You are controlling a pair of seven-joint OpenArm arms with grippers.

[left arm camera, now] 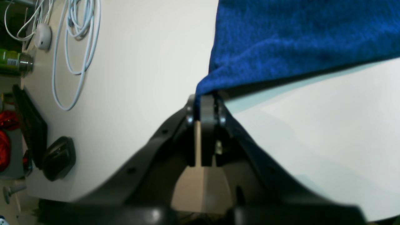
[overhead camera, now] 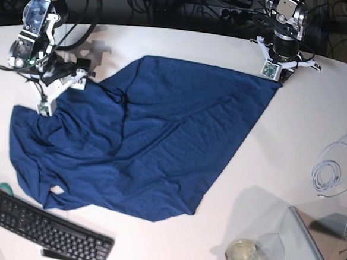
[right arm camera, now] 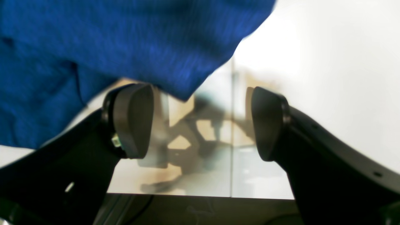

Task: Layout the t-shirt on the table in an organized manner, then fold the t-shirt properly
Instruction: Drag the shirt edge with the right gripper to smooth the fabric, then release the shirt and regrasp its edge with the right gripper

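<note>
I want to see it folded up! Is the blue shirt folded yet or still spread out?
Spread out, not folded. The t-shirt lies open and rumpled across the table, with one corner pinched in the left tool.

light: bright, even, from overhead | glare: my right wrist view washes out on the counter [right arm camera: 328,62], which mirrors my fingers [right arm camera: 132,120] | blur: shirt [right arm camera: 109,40] smeared there | shadow: dark under shirt edge | base view: corners bend
</note>
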